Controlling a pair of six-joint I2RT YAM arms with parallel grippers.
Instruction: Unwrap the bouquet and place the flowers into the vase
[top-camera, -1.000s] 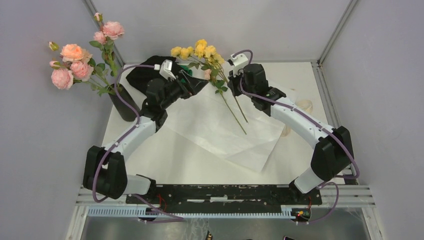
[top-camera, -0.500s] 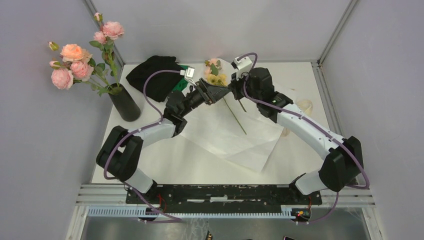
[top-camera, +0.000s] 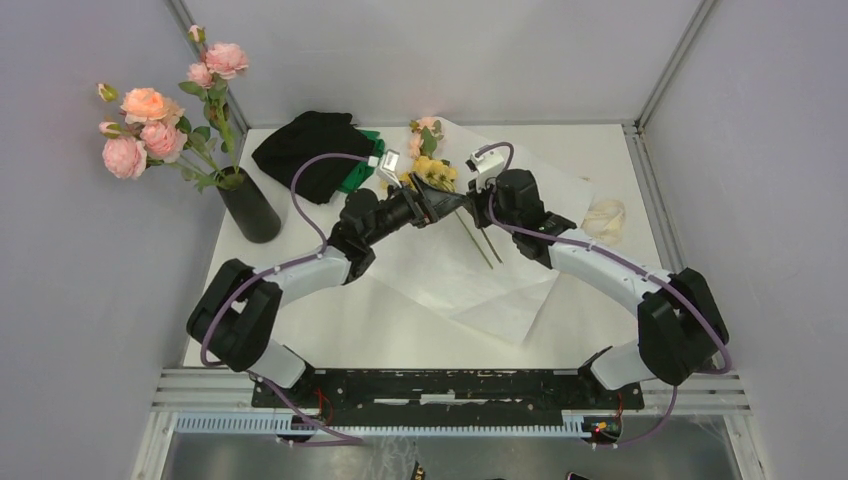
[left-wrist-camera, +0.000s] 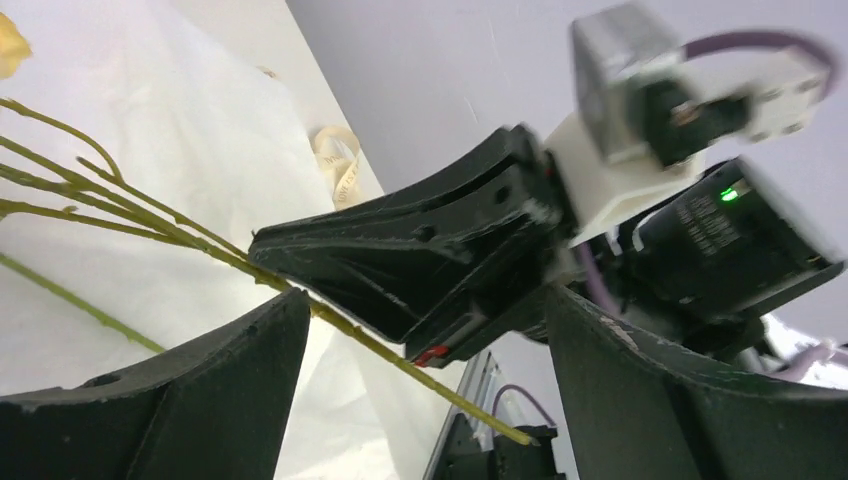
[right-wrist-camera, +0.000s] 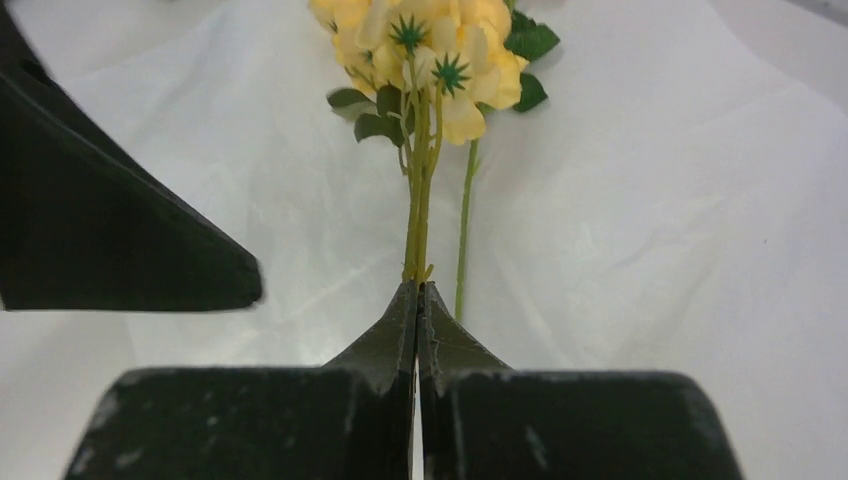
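Top external, vase holds perhaps five roses, right jaws clamp yellow-rose stems, left jaws apart

the matte black vase stands upright at the left edge of the bench, holding pink and peach roses on leafy stems. the white paper sheet lies unfolded and creased mid-bench. over it, the yellow roses have their thin green stems pinched in the closed right hand, heads toward the far side. the cream lace ribbon lies loose near the right edge.
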